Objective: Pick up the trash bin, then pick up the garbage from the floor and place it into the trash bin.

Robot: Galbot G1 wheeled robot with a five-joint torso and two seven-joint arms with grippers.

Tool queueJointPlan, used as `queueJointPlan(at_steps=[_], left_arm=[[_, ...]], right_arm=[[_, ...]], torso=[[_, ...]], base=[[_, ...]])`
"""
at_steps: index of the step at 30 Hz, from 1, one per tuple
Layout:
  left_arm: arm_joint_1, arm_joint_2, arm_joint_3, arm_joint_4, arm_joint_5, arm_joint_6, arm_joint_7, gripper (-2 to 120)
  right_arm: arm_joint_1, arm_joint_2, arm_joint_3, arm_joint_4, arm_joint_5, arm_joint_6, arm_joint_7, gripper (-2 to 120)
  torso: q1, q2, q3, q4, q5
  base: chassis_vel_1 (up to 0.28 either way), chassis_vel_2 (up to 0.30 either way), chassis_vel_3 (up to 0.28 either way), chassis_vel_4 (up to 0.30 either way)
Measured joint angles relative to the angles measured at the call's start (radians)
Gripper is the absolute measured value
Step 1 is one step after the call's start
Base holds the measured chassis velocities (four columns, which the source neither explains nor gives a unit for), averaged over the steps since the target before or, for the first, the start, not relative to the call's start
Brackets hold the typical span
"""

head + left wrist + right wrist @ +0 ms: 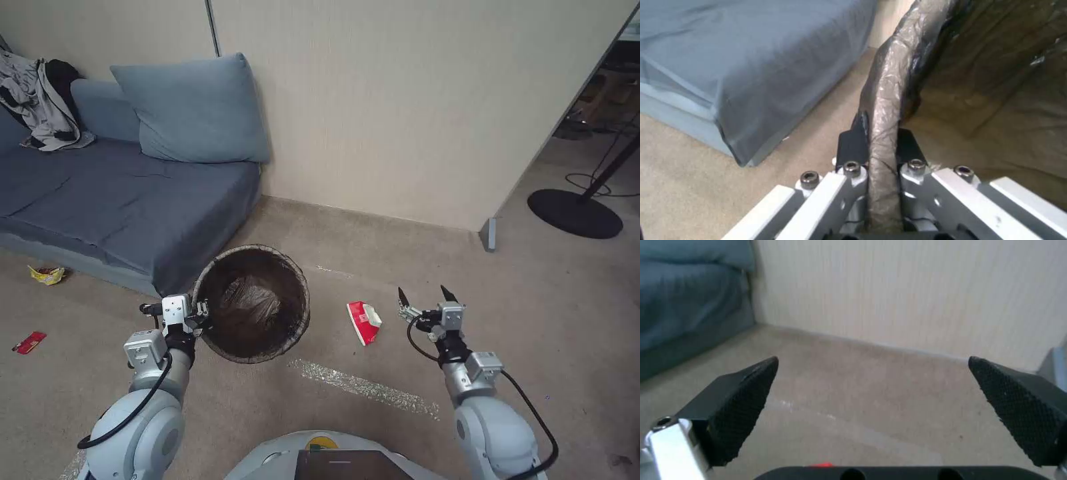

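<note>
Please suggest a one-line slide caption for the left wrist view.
Left gripper clamped on the bag-lined rim of the trash bin, beside the blue sofa.

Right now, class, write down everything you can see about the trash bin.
The trash bin is round and open-topped, lined with a dark, crinkly brown-black bag folded over its rim, though the rim underneath shows through. Its mouth tips toward the head camera, showing glossy folds of liner at the bottom and no litter that can be made out. It sits close to the blue sofa's corner. The left gripper is shut on the bagged rim, one finger inside, one outside. Nothing else touches it.
</note>
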Motion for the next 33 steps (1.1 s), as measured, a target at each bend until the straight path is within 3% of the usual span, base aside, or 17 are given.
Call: queueJointPlan(at_steps=[8, 14, 26, 33], left_arm=[[0.003, 0.009, -0.005, -0.008, -0.008, 0.000, 0.013, 0], [0.003, 0.009, -0.014, -0.009, -0.011, 0.000, 0.017, 0], [0.002, 0.008, -0.020, -0.010, -0.012, 0.000, 0.019, 0], [0.006, 0.004, -0.018, -0.011, -0.011, 0.000, 0.021, 0]], right_arm=[[0.106, -0.138, -0.082, -0.144, 0.055, -0.030, 0.030, 100], [0.168, -0.186, -0.157, -0.263, 0.051, -0.032, 0.029, 100], [0.244, -0.190, -0.245, -0.461, -0.003, -0.018, 0.025, 100], [0.311, -0.147, -0.279, -0.594, -0.052, 0.009, 0.025, 100]], torso=[[0.000, 0.000, 0.000, -0.0002, 0.0000], [0.000, 0.000, 0.000, -0.0003, 0.0000], [0.000, 0.000, 0.000, -0.0004, -0.0002], [0.000, 0.000, 0.000, -0.0003, -0.0001]], base=[[0.000, 0.000, 0.000, 0.000], [0.000, 0.000, 0.000, 0.000], [0.000, 0.000, 0.000, 0.000], [0.000, 0.000, 0.000, 0.000]])
